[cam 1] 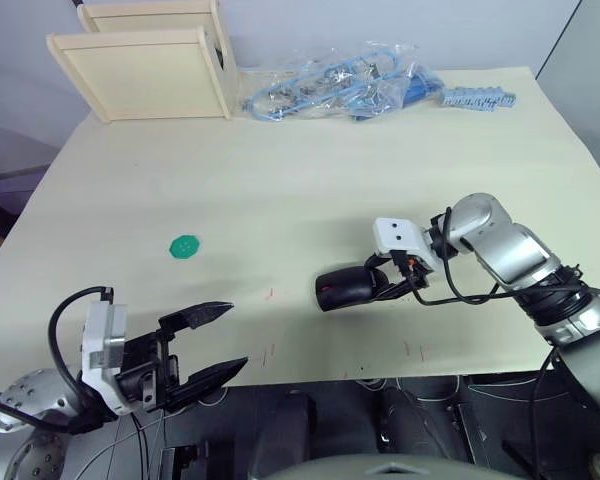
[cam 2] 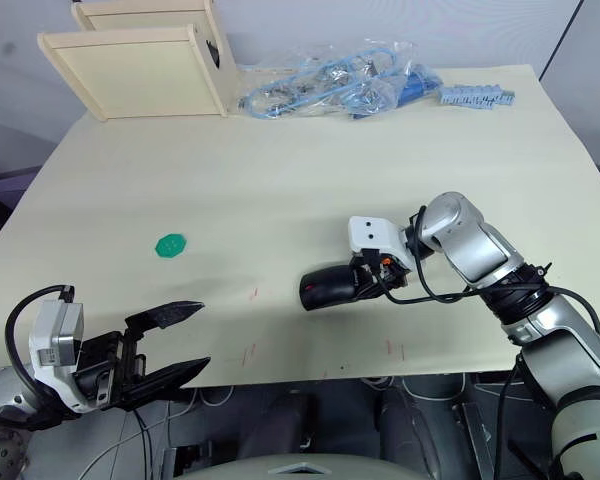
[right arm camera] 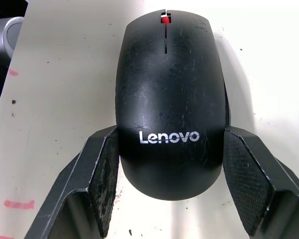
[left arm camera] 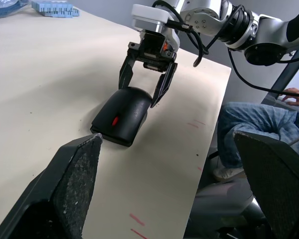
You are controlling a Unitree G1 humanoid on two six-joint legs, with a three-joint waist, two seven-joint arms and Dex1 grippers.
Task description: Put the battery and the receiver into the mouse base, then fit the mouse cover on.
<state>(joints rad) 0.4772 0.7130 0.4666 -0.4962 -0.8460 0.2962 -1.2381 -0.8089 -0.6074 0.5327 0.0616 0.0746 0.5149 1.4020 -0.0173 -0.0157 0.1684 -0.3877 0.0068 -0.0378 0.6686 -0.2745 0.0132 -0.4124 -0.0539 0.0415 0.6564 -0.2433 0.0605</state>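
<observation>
My right arm reaches in low across the front, its right gripper (right arm camera: pixel 169 174) closed in around the mouse, while my left gripper (cam 1: pixel 215 343) hangs open near the front edge, fingers level.

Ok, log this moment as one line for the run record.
stage: mouse cover on, mouse assembled on table | right tool: closed, fingers straddling mouse rear | left tool: open, idle at near table edge | green disc: untouched

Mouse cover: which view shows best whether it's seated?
Right wrist view: the mouse cover fills it, top-down, lettering readable, between the right gripper fingers. Left wrist view shows its front edge; the eye views, a small dark shape.
</observation>
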